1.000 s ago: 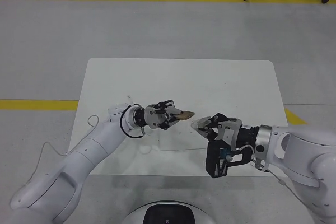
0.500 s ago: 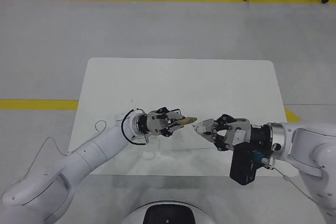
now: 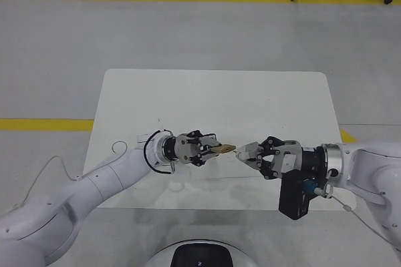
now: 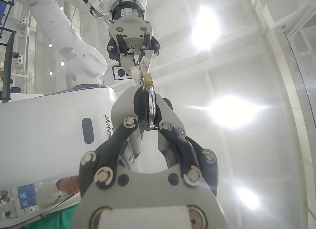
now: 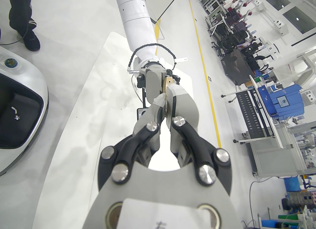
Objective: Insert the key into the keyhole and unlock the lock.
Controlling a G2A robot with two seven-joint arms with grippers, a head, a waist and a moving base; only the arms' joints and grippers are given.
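Left gripper (image 3: pixel 212 148) clamps the lock (image 3: pixel 225 147). Right gripper (image 3: pixel 248 152), at its three o'clock, pinches the key (image 3: pixel 239 152) against it. I'd say unlocking is left.

Above the near middle of the table (image 3: pixel 254 93) the left gripper (image 3: pixel 212 147) and right gripper (image 3: pixel 247 153) stand nose to nose. The lock (image 3: pixel 225 147) is clamped in one and the key (image 3: pixel 238 152) pinched in the other, its tip against the lock, so no gap shows between them to pass through. The left arm (image 3: pixel 107 183) bars the near-left corner. The right arm (image 3: pixel 367 170) and its black camera block (image 3: pixel 293 197) bar the near-right edge. Open room lies over the table's far half, left and right alike.
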